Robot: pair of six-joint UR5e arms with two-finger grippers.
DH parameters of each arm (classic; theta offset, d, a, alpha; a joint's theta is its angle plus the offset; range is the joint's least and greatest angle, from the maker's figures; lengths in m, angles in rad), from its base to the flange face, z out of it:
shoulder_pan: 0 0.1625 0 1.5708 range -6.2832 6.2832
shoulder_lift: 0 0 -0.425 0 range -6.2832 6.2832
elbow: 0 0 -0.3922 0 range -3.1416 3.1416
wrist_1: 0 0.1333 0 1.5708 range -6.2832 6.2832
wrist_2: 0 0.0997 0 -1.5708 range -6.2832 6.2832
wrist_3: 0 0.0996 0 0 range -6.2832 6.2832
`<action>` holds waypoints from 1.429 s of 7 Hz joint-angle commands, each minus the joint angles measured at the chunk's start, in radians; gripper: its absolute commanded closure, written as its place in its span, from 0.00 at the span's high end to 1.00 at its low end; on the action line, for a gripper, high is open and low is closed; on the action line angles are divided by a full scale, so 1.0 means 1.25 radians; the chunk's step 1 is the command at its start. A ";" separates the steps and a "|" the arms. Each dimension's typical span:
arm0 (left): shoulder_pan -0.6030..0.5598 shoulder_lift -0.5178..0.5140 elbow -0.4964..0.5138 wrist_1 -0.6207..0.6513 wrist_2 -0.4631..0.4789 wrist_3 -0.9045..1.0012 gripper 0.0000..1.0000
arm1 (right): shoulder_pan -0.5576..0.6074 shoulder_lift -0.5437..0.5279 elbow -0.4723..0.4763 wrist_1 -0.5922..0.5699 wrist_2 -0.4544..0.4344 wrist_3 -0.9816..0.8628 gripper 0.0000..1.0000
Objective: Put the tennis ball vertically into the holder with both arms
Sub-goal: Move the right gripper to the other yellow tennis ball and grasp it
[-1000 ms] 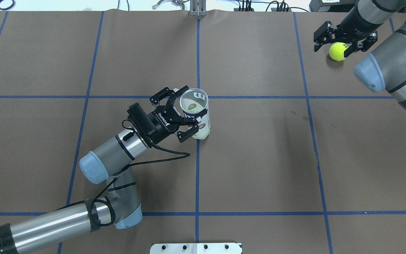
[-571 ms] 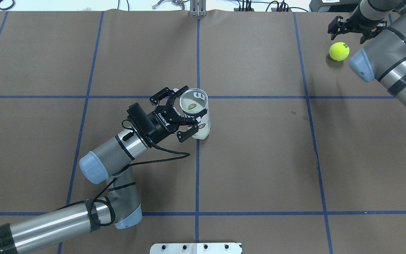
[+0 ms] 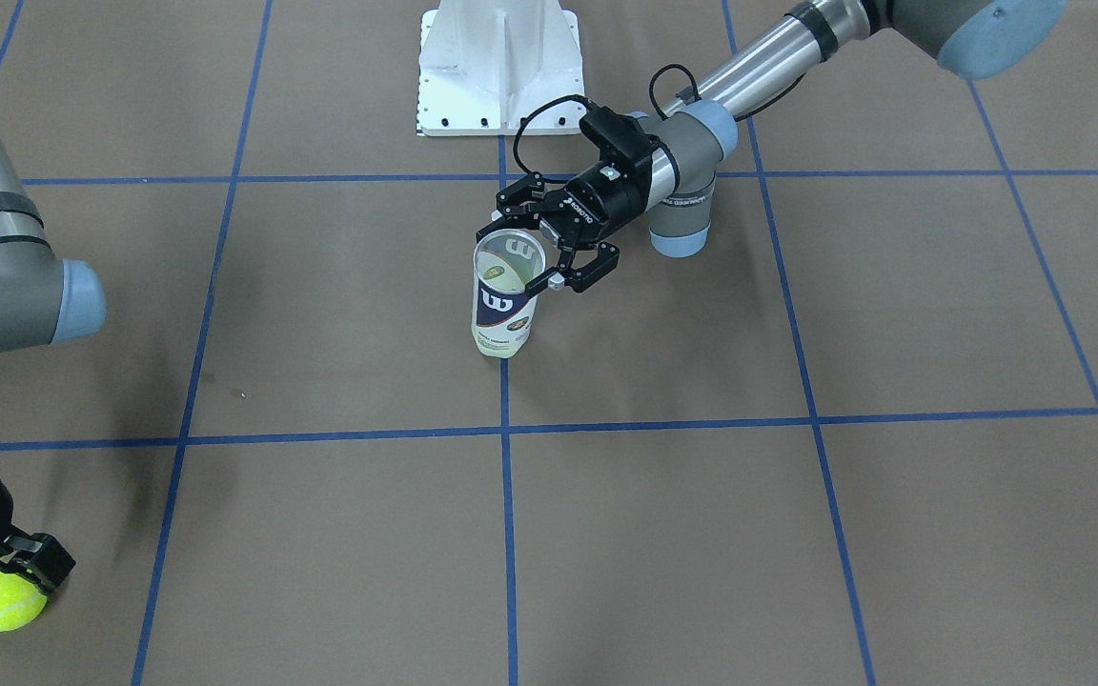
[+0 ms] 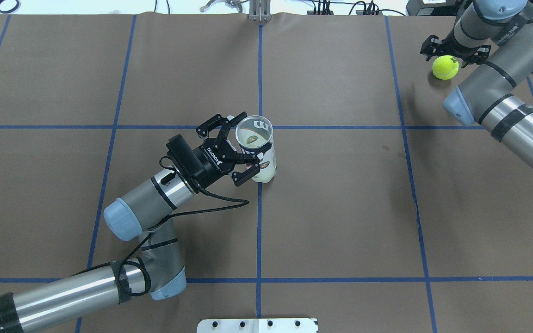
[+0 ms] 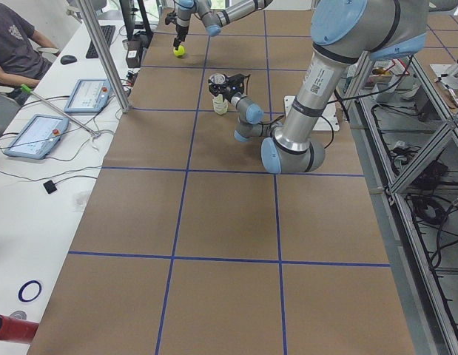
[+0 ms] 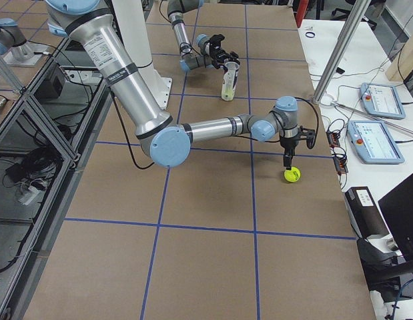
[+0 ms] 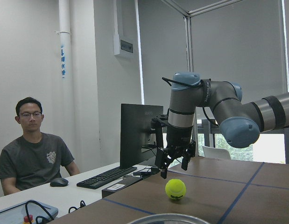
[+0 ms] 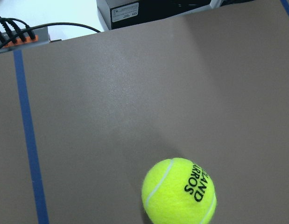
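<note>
Tennis ball [image 4: 445,67] on table just below spread right gripper [image 4: 451,49]; left gripper [image 4: 244,152] apparently clamped around upright holder [image 4: 258,152].

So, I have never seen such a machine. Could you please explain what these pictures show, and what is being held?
These are two robot arms at a brown table marked with blue tape lines. The same moment is filmed from above, from the front, from both table ends, and from a camera on each wrist. The left gripper has its fingers around a clear upright ball can, the holder. The right gripper hangs open over a yellow tennis ball lying on the table, not holding it.
</note>
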 commanded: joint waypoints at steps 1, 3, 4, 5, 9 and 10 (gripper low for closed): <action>0.000 0.000 0.000 0.000 0.000 0.000 0.88 | -0.013 0.000 -0.052 0.043 -0.028 -0.002 0.99; 0.000 0.000 0.000 0.000 0.000 0.000 0.88 | -0.014 0.001 -0.064 0.048 -0.045 0.000 0.91; 0.000 0.011 -0.002 0.000 -0.001 -0.001 0.88 | -0.014 0.002 -0.064 0.050 -0.054 0.002 0.65; 0.000 0.013 -0.005 0.000 -0.001 -0.001 0.88 | -0.014 0.002 -0.068 0.048 -0.055 0.002 0.27; 0.000 0.014 -0.006 0.000 -0.001 0.000 0.88 | 0.003 0.012 -0.027 0.039 -0.043 0.006 0.00; 0.000 0.012 -0.006 0.000 -0.001 -0.001 0.88 | 0.013 0.012 0.023 -0.012 -0.008 0.006 0.00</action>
